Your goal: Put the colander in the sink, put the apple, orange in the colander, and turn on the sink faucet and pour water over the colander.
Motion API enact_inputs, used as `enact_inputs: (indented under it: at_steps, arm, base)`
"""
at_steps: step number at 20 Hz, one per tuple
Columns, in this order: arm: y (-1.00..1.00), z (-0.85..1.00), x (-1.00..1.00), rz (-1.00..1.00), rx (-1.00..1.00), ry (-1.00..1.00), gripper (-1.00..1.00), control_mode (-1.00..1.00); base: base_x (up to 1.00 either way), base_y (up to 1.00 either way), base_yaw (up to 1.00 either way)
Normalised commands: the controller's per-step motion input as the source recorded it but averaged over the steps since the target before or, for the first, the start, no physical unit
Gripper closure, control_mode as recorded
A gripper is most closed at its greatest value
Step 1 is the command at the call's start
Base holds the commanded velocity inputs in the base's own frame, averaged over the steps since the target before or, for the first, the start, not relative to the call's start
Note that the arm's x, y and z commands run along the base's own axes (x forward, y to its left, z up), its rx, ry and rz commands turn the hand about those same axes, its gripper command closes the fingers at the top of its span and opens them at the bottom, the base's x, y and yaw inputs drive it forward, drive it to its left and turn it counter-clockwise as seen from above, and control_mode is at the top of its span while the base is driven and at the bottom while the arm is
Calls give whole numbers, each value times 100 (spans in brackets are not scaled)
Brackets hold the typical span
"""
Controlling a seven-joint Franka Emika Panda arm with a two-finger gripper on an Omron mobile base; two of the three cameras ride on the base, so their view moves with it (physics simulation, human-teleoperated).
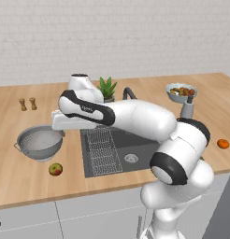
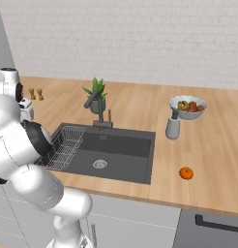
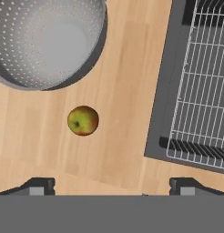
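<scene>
Hovering over the pale wooden worktop [image 3: 127, 68] left of the basin, the two-finger pincer [image 3: 111, 184] is standing wide open with nothing between its dark finger tips [image 3: 38, 185]. Lying on bare wood in the hand view is the small round apple [image 3: 83, 120], yellow-green with a red blush, close to but apart from the wide silvery-grey perforated metal colander [image 3: 45, 41]. In the left base view the colander is sitting upright on the worktop, just left of the large dark grey rectangular sink [image 1: 135, 147], with the apple in front of it, nearer the front edge. A strip of open wood is separating the apple from the sink's raised rim, and a white wire rack [image 3: 200, 86] is occupying the basin's left part. The basin's right part, around the round silver drain [image 2: 99, 164], is lying open. The slim dark grey gooseneck faucet [image 2: 97, 110] is rising from the back rim, with a green potted plant [image 2: 96, 94] just behind it. The small bright-orange orange [image 2: 186, 173] is resting alone on the worktop right of the sink, well apart from the pale bowl heaped with mixed fruit [image 2: 187, 107] farther back.
</scene>
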Motion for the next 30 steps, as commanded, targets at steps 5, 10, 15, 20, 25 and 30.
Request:
enact_inputs:
  at_steps: [5, 10, 15, 20, 25, 30]
  arm:
    - [40, -49, 2, -4, 7, 0, -100, -100]
    - [12, -15, 0, -3, 0, 0, -100, -100]
    - [3, -14, 24, -11, 0, 0, -100, -100]
    - [3, -25, 38, -18, 0, 0, -100, -100]
    - [13, -12, 34, -15, 0, 0, -100, -100]
    - [22, 0, 25, -7, 0, 0, -100, -100]
  base:
    - [0, 0, 0]
    - [0, 0, 0]
    - [0, 0, 0]
    - [0, 0, 0]
    - [0, 0, 0]
    - [0, 0, 0]
